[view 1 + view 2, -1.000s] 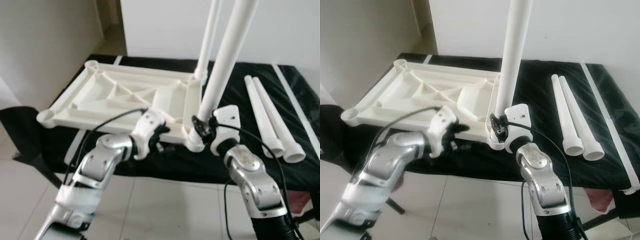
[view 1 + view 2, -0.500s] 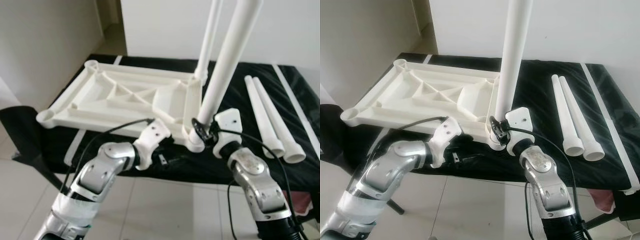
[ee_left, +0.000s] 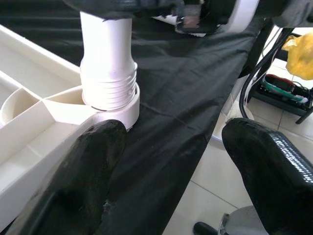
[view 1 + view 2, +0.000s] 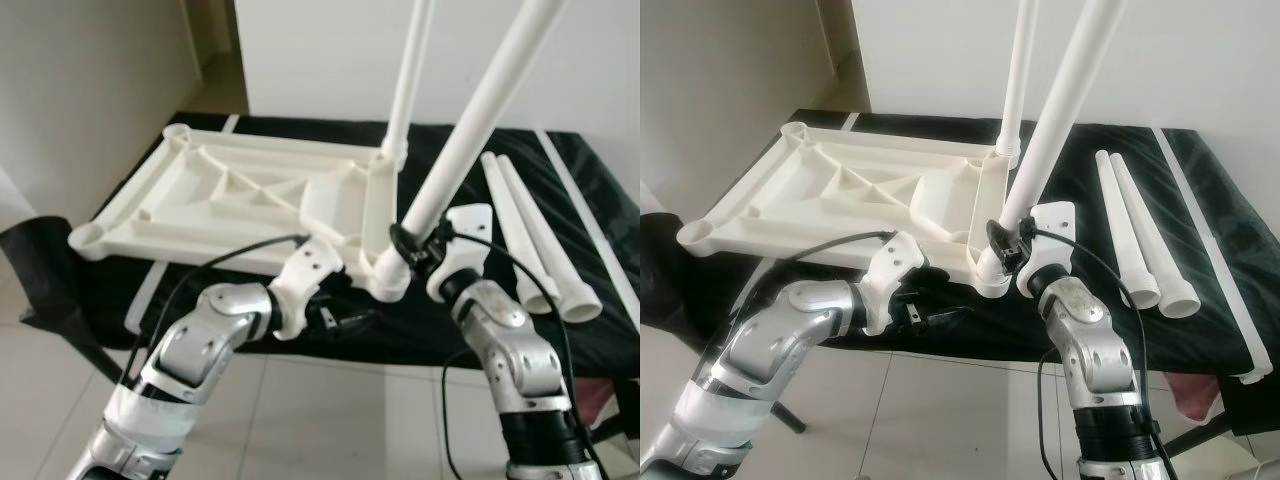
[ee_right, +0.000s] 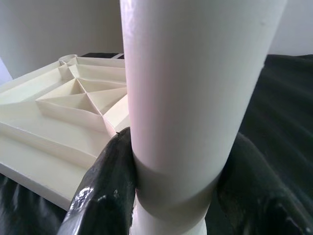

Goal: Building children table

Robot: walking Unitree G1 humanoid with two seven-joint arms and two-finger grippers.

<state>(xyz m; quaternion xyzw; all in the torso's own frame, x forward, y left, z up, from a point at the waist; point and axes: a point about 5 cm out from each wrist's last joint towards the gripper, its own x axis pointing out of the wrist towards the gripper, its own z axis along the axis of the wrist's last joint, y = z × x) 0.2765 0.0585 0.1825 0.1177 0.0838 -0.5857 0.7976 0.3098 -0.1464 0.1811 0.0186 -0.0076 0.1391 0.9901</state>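
The white tabletop (image 4: pixel 240 195) lies upside down on the black-covered worktop (image 4: pixel 470 330). The right pincer (image 4: pixel 415 245) is clamped on a tilted leg (image 4: pixel 480 125) at the near corner socket. The left pincer (image 4: pixel 340 318), fingers apart, sits just beside that corner

looks like a plain room at home: white tiled floor (image 4: pixel 330 420), bare white walls (image 4: pixel 330 60), black cloth-covered bench (image 4: pixel 1200 200).

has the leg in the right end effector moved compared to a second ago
Yes. The leg now tilts toward the loose legs, off parallel with the fixed rear leg.
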